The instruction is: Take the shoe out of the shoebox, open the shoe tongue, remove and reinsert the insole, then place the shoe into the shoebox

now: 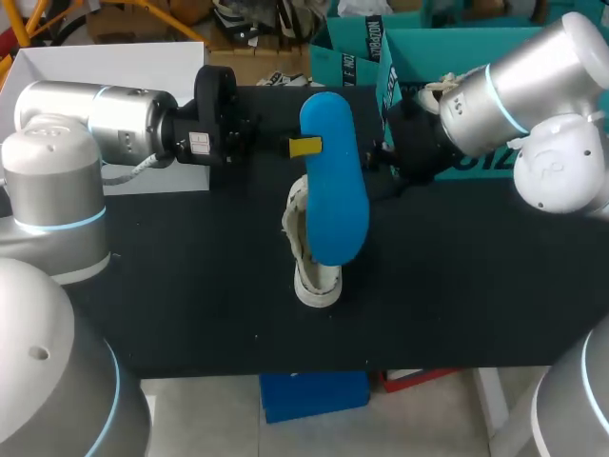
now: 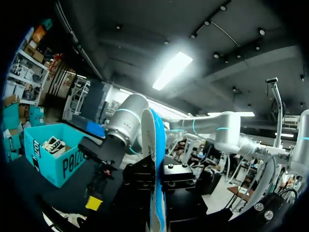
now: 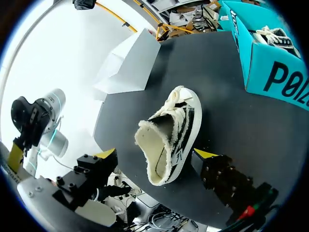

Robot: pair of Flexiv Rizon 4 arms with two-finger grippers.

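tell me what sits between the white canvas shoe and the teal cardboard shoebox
Only bare black tabletop, seen in the right wrist view, separates the white canvas shoe from the teal cardboard shoebox.

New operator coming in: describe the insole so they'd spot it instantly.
On the black table, a white shoe lies at the middle. High above it, the left gripper holds the insole: flat, foot-shaped, plain bright blue, unlike the printed teal shoebox behind.

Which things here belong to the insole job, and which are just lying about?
Job: shoe; insole, held by left gripper; shoebox; right gripper, open.
Lying about: white box; second shoe in the shoebox.
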